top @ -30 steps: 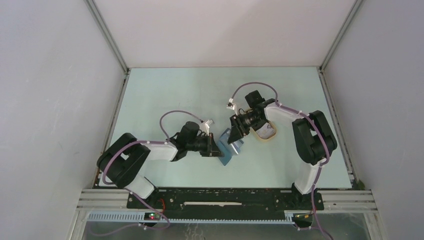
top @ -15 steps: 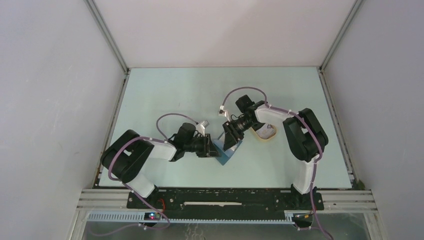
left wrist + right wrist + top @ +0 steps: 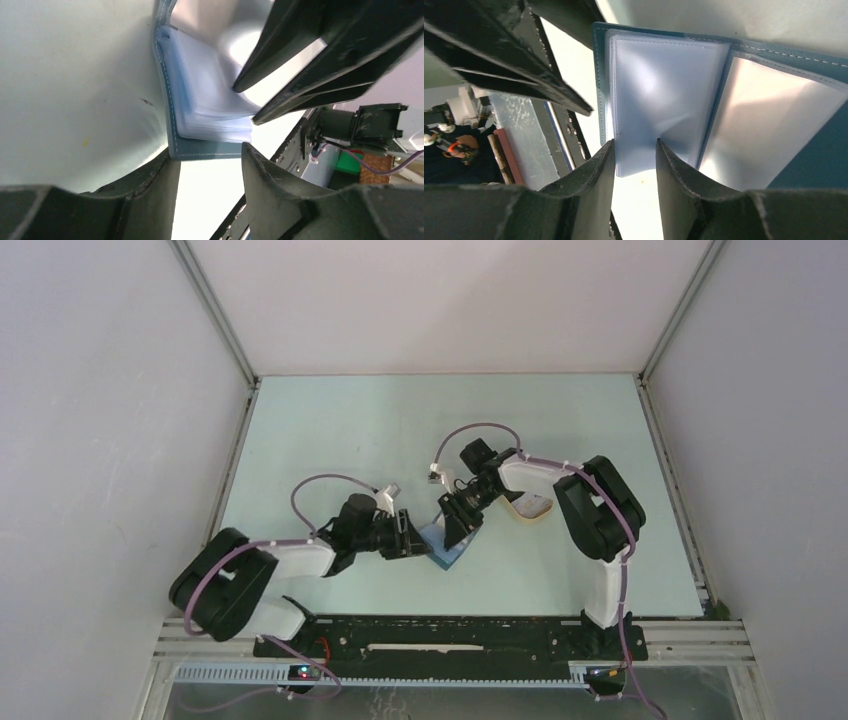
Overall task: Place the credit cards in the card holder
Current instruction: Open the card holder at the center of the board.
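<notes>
The card holder (image 3: 449,554) lies open on the pale green table (image 3: 350,430), toward 6 o'clock from the table's middle and close to the near edge. It is teal-blue with white stitching (image 3: 784,52) along its border, and its clear plastic pockets (image 3: 205,95) are fanned upward. The left gripper (image 3: 418,538) comes in from the holder's 9 o'clock with its jaws spread, and in its wrist view the holder's stitched corner sits at the gap between the two tips. The right gripper (image 3: 459,530) reaches down from about 12 o'clock with its jaws partly apart. Its fingers (image 3: 594,180) straddle the lower edge of one clear pocket, which creases where a tip meets it. The two grippers nearly meet over the holder, each crowding the other's view. A beige oval tray (image 3: 535,519) sits at the holder's 2 o'clock, partly hidden under the right arm. Its inside looks whitish, and I cannot make out any cards there. Purple cables (image 3: 320,483) loop above both wrists. Bare tabletop stretches toward 12 o'clock, and grey walls close in at 9 and 3 o'clock.
</notes>
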Robot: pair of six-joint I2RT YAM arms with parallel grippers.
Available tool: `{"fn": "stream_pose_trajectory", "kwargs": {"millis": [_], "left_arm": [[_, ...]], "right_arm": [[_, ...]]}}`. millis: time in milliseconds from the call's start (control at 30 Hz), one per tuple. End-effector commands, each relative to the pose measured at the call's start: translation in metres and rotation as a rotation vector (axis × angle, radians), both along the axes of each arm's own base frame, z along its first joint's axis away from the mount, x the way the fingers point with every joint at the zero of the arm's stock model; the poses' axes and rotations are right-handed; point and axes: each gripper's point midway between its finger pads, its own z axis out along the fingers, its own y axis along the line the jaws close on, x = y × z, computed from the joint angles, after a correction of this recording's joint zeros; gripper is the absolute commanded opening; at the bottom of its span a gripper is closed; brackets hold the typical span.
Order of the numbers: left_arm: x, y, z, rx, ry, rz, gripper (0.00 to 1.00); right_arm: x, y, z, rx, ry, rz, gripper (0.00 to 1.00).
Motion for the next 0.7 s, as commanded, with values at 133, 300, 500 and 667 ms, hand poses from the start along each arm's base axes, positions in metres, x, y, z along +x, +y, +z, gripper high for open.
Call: {"fn": "stream_pose_trajectory", "kwargs": {"millis": [133,300,500,667], "left_arm": [[0.012,0.030,0.037,0.018,-0.124,0.196,0.53],[0.024,0.031,0.063,-0.028,-0.205,0.244,0.51],[0.037,0.002,0.067,-0.094,-0.170,0.165,0.29],[0.044,-0.016,0.056,-0.134,-0.130,0.122,0.22]], "right_arm": [[0.005,0.009,-0.002,-0.039,-0.121,0.042,0.45],[-0.003,0.013,0.001,-0.011,-0.091,0.065,0.50],[-0.002,0.012,0.010,0.028,-0.063,0.058,0.52],[0.002,0.009,0.017,0.056,-0.050,0.045,0.51]]}}
